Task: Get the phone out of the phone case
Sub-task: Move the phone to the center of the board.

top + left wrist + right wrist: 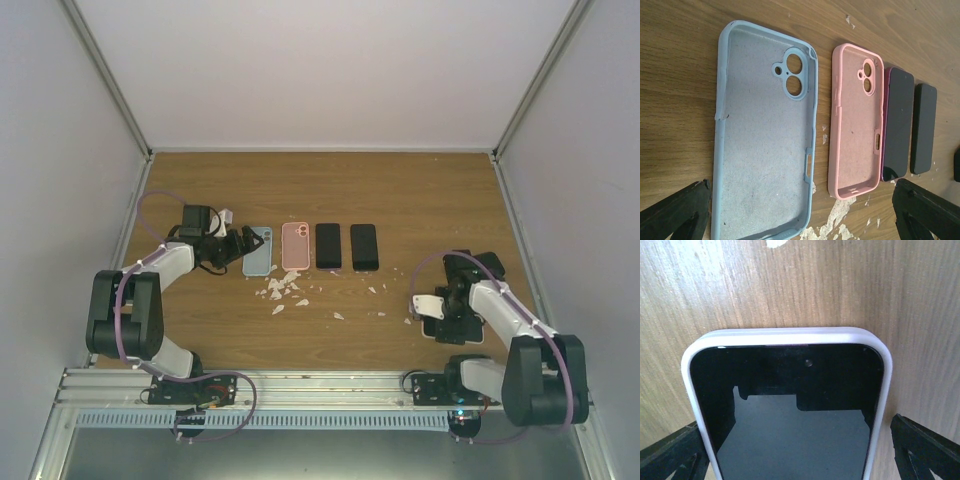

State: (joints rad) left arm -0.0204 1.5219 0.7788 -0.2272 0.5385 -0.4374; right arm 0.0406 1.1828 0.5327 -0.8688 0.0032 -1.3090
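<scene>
Roughly mid-frame in the top view, a row of four items lies flat on the wooden table (400,200). It comprises an empty blue case (765,135), an empty pink case (857,120), an apparently bare phone with a magenta edge (897,125) and a bare black phone (923,128), set just beside one another without overlap. White scraps (288,290) are scattered just below the row.

The left gripper (238,247) sits at the left end of the row by the blue case, jaws spread to their widest. Its fingers (675,215) occupy the lower corners of the wrist view. The near end of the case lies between them and appears untouched; nothing is gripped.

At the lower right of the top view, the right gripper (799,460) hovers over the cased phone (790,405). The phone lies screen up in a white case (785,336) whose rim runs unbroken round the visible top edge. The gripper's jaws stand wide on either side of the phone, the left finger right up against the case wall and the right one just clear of it, holding nothing.

Judged from this layout, two phones are already out of their cases, while this one is not yet taken out. No corner of the white case is peeled back, and no grasp on it is made.
</scene>
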